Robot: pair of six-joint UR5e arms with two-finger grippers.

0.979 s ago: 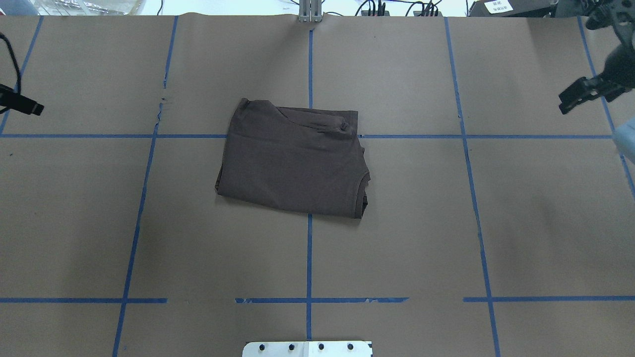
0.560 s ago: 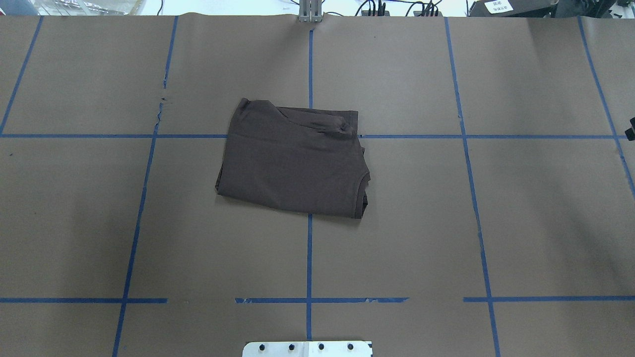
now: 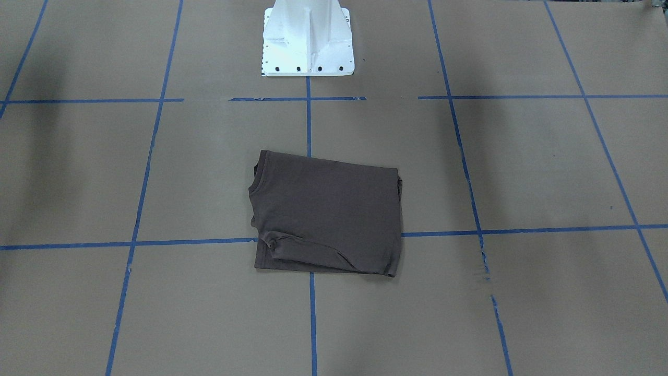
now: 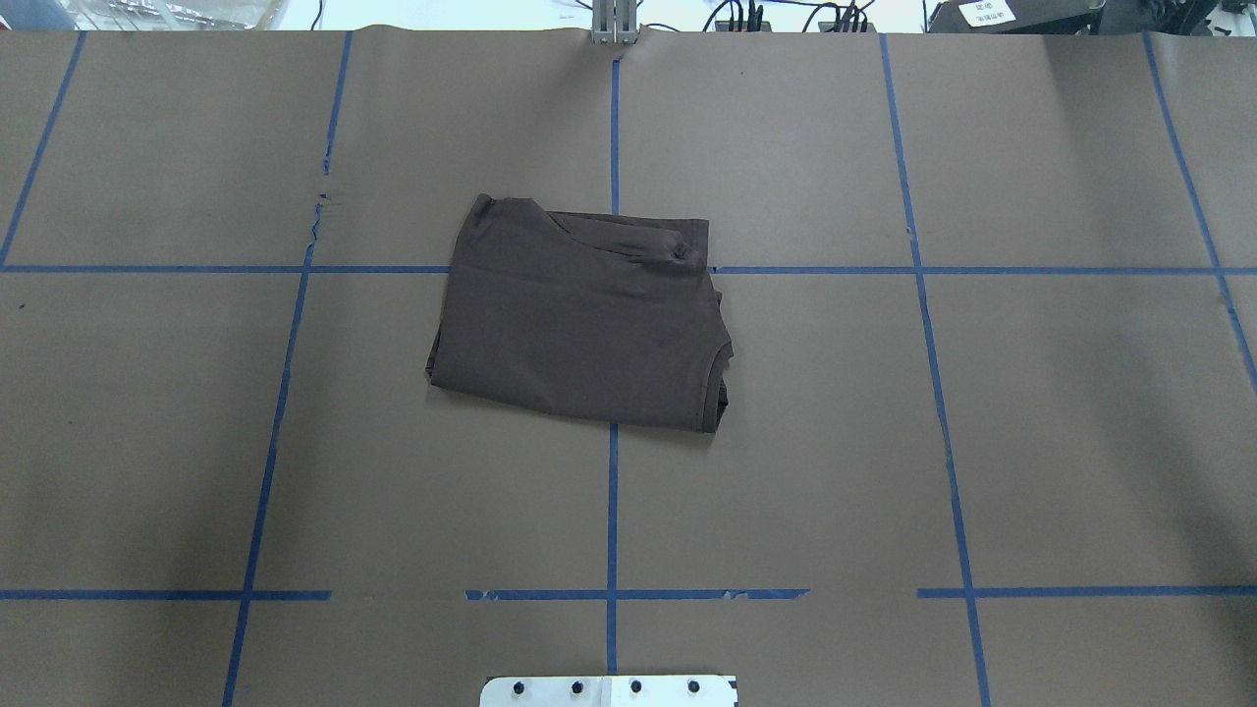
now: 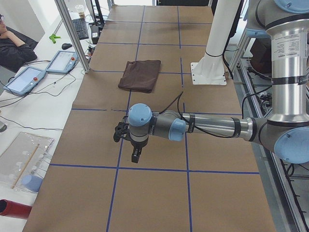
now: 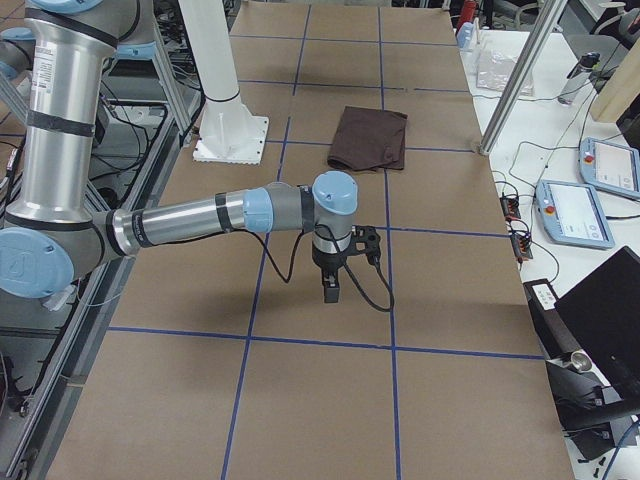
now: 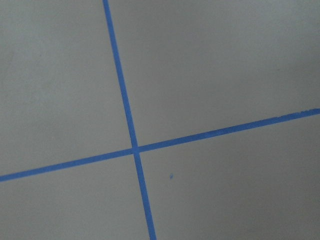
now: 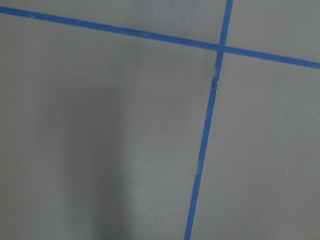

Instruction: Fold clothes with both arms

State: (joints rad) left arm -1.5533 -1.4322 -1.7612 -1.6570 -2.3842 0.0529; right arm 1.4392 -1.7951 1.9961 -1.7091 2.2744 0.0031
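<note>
Overhead exterior shows the T-shirt (image 4: 579,319) folded flat; you cannot tell whether left gripper (image 5: 135,155) or right gripper (image 6: 331,289) is clenched.

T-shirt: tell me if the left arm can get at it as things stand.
Probably yes. The left arm hovers over bare paper, apart from the folded T-shirt, and nothing visible lies between them; the right arm is off at the table's other end.

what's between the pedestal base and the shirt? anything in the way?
No objects. Only bare paper and blue tape: one strip runs from the base to the shirt, crossed by another. This shows best in the front-facing view.
</note>
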